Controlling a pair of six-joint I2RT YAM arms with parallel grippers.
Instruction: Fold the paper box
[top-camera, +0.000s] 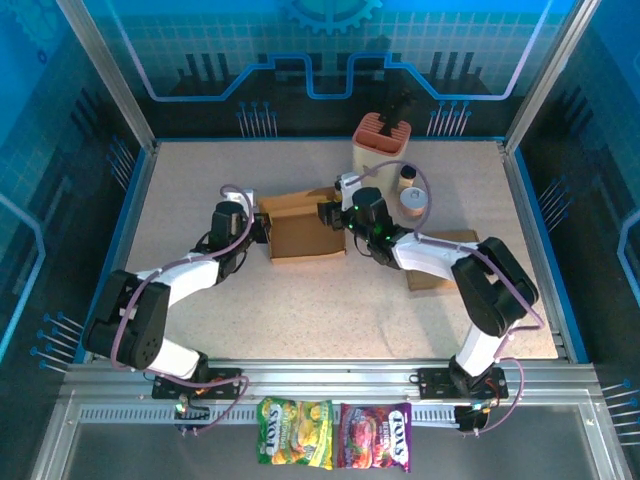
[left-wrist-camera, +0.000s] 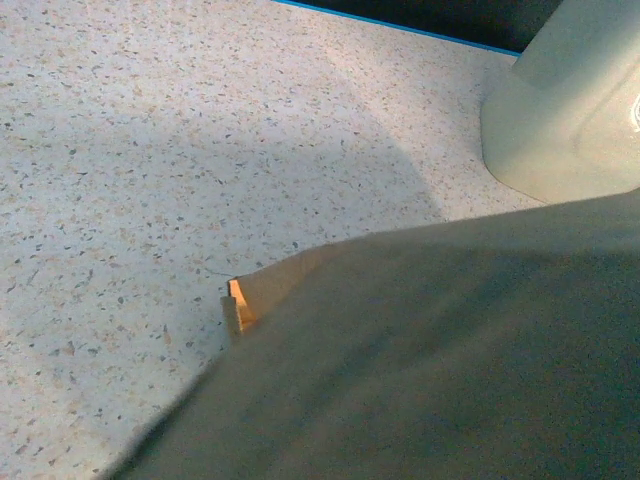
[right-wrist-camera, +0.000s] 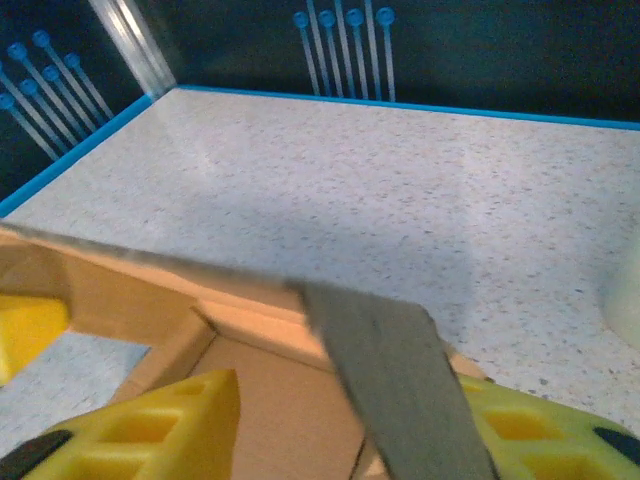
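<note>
The brown paper box (top-camera: 303, 232) stands open-topped in the middle of the table. My left gripper (top-camera: 262, 228) is at the box's left wall. In the left wrist view the cardboard (left-wrist-camera: 420, 350) lies close over the lens and hides the fingers, so the gripper is shut on the box's left flap. My right gripper (top-camera: 336, 216) is at the box's right edge. In the right wrist view its yellow fingers (right-wrist-camera: 150, 430) stand well apart over the box's inside (right-wrist-camera: 260, 400). A thin grey flap (right-wrist-camera: 390, 370) rises between them, touching neither, so the right gripper (right-wrist-camera: 340, 435) is open.
A flat cardboard piece (top-camera: 440, 260) lies under the right arm. A beige holder with an orange top (top-camera: 381, 145) and a small white jar (top-camera: 410, 195) stand behind the box; the holder's base (left-wrist-camera: 570, 110) is close. Two snack bags (top-camera: 335, 448) lie on the front rail.
</note>
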